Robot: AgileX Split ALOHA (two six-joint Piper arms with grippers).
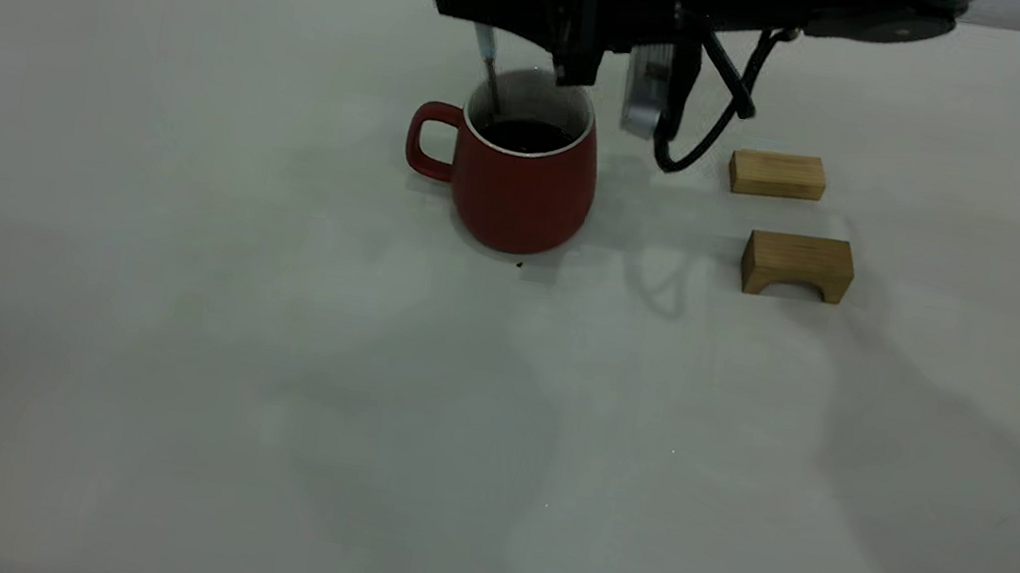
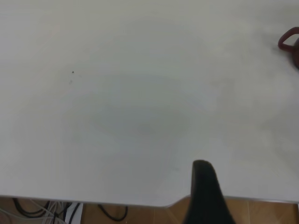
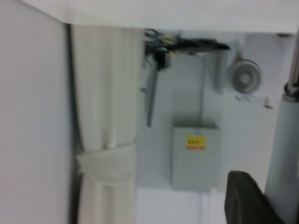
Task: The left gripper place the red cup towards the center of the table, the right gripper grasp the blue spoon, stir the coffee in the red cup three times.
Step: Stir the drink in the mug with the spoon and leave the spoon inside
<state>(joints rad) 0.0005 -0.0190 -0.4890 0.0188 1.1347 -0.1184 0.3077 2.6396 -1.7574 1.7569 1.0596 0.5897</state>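
Observation:
The red cup (image 1: 525, 188) stands upright near the middle of the table (image 1: 160, 325), its handle towards the left arm's side, with dark coffee (image 1: 525, 134) inside. My right gripper (image 1: 478, 14) hovers just above the cup's rim, shut on the pale blue handle of the blue spoon (image 1: 488, 61). The spoon's grey neck slants down into the coffee and its bowl is hidden there. The left gripper (image 2: 204, 191) is outside the exterior view; it hangs over the table's edge, far from the cup (image 2: 289, 42), of which only the handle shows in the left wrist view.
Two wooden blocks lie to the right of the cup: a plain one (image 1: 777, 175) farther back and an arched one (image 1: 797, 266) nearer. The right arm's cable (image 1: 693, 142) hangs between cup and blocks. The right wrist view shows a room wall and a curtain (image 3: 105, 140).

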